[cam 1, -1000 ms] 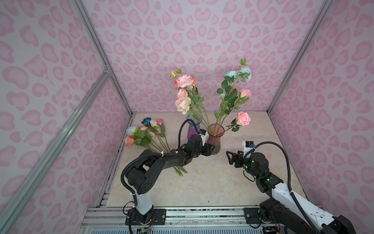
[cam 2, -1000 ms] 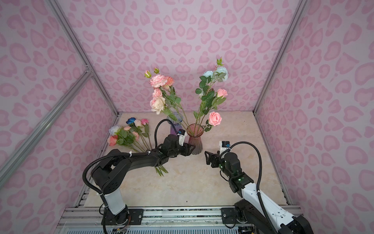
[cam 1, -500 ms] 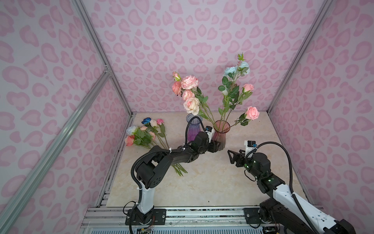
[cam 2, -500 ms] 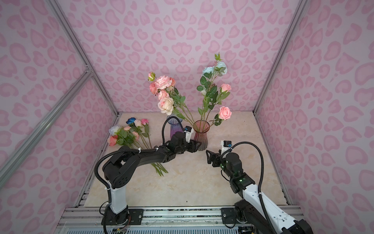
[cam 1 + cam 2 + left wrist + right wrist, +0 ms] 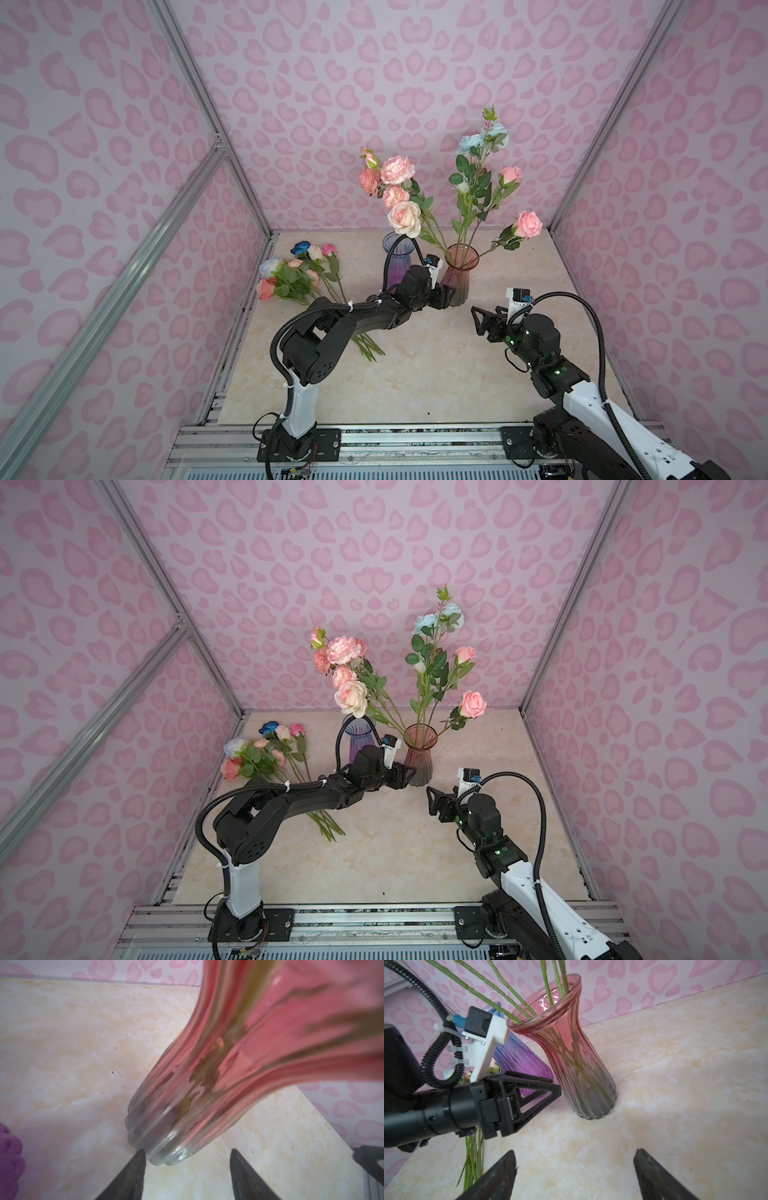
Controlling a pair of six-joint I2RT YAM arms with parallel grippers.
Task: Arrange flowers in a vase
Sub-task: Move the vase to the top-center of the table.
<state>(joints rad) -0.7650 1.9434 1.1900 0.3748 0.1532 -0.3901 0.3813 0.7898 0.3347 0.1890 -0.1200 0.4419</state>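
1. My table (image 5: pixel 436 374) holds everything.
2. Tall flowers (image 5: pixel 476 193) stand in the pink vase (image 5: pixel 457 278) at 12 o'clock.
3. Loose flowers (image 5: pixel 291 278) lie at 10 o'clock.
4. The purple vase (image 5: pixel 397 257) sits at the pink vase's 9 o'clock.
5. My left gripper (image 5: pixel 187 1151) is open, with one tip right by the pink vase's bottom.
6. My right gripper (image 5: pixel 476 320) is open and holds nothing, at the pink vase's 5 o'clock.

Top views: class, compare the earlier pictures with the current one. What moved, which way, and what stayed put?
The left arm stretched farther out, and the pink vase with its flowers shifted toward the robot's right. The left gripper now stands open at the vase's base, not clamping it. The purple vase and the loose flower bunch stayed where they were, and the open right gripper shifted slightly to the right.
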